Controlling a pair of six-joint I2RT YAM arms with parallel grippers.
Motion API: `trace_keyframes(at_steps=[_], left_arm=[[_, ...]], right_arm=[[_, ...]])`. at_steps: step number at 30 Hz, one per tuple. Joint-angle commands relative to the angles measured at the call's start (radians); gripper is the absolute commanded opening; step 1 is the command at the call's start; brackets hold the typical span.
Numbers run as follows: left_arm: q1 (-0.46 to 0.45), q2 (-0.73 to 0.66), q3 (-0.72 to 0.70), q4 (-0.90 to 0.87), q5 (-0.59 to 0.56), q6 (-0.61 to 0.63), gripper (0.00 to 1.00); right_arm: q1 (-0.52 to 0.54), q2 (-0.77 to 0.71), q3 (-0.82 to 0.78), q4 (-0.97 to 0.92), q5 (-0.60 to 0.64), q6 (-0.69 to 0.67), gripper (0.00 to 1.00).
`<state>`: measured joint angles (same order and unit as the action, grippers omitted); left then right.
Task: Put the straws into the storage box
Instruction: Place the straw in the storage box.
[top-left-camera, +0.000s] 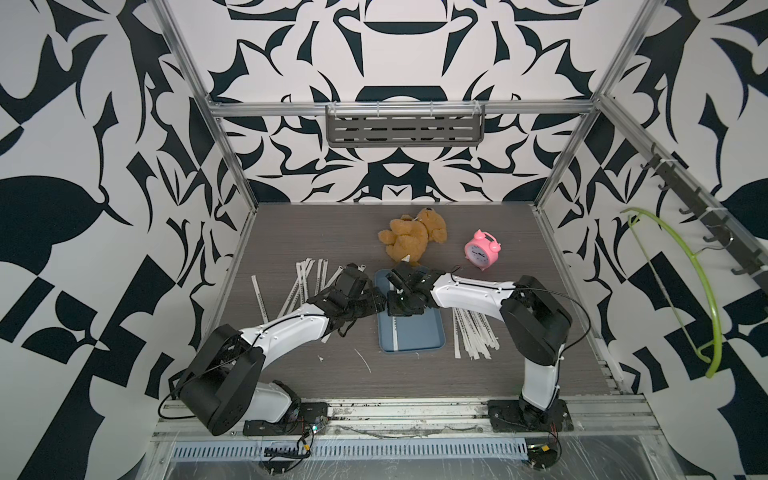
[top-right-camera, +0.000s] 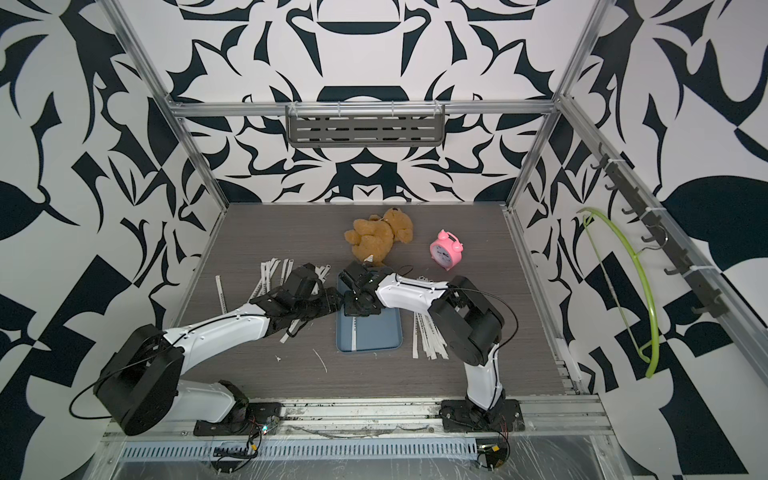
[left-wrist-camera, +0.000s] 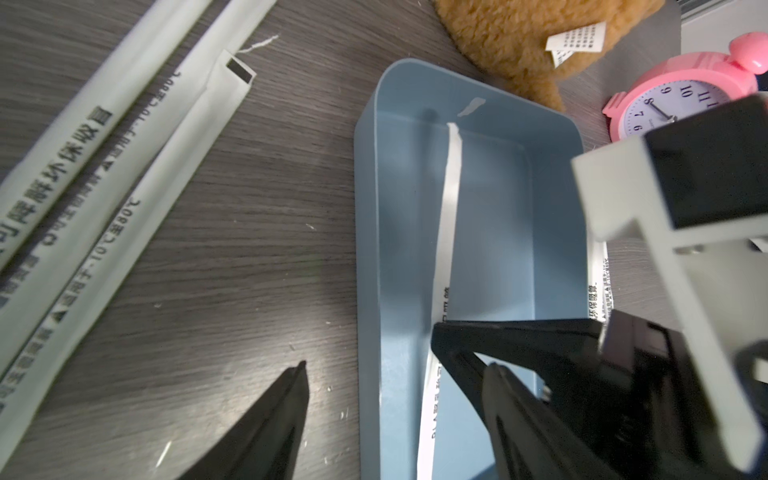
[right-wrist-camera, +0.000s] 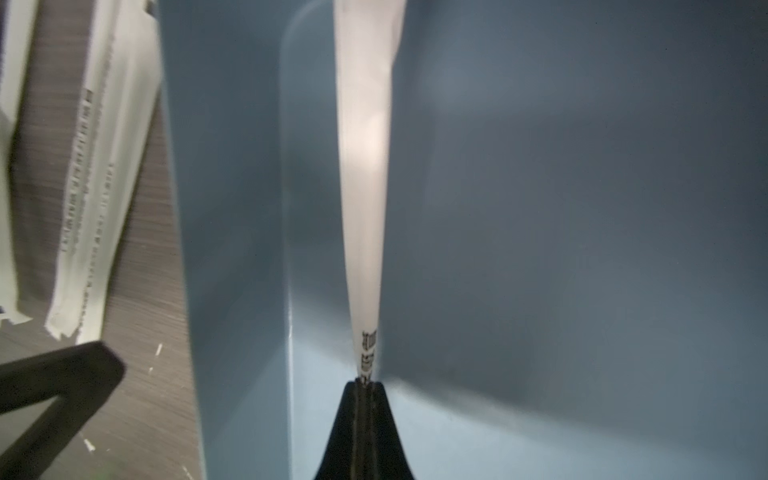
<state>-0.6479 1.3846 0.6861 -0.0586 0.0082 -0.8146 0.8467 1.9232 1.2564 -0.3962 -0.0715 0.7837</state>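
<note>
The blue-grey storage box (top-left-camera: 419, 336) lies at the middle of the table in both top views (top-right-camera: 378, 336). My right gripper (right-wrist-camera: 365, 382) is shut on one white straw (right-wrist-camera: 365, 166), which runs lengthwise along the box floor (left-wrist-camera: 451, 199). My left gripper (left-wrist-camera: 397, 365) stands open across the box's left wall (left-wrist-camera: 365, 208): one finger is over the table and the other is inside the box, beside the right gripper's jaws. Nothing is in its grasp. Loose straws lie in a pile left of the box (top-left-camera: 299, 282) and in another pile right of it (top-left-camera: 473, 332).
A brown teddy bear (top-left-camera: 411, 239) lies just behind the box, with a pink alarm clock (top-left-camera: 481, 249) to its right. Small white scraps (top-left-camera: 362, 359) sit near the front. A grey slotted shelf (top-left-camera: 405, 126) hangs on the back wall and a green hanger (top-left-camera: 690, 291) on the right wall.
</note>
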Motion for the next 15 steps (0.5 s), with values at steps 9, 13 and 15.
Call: trace_keyframes(at_steps=[9,13,15], left_arm=[[0.003,0.053,-0.032,0.077,0.019,-0.001,0.53],[0.004,0.063,-0.043,0.095,0.023,-0.008,0.49],[0.004,0.065,-0.046,0.095,0.023,-0.007,0.48]], right_arm=[[0.018,0.064,0.075,0.011,-0.047,0.080,0.04],[0.039,0.086,0.101,-0.002,-0.046,0.114,0.04],[0.039,0.097,0.103,-0.003,-0.043,0.127,0.04]])
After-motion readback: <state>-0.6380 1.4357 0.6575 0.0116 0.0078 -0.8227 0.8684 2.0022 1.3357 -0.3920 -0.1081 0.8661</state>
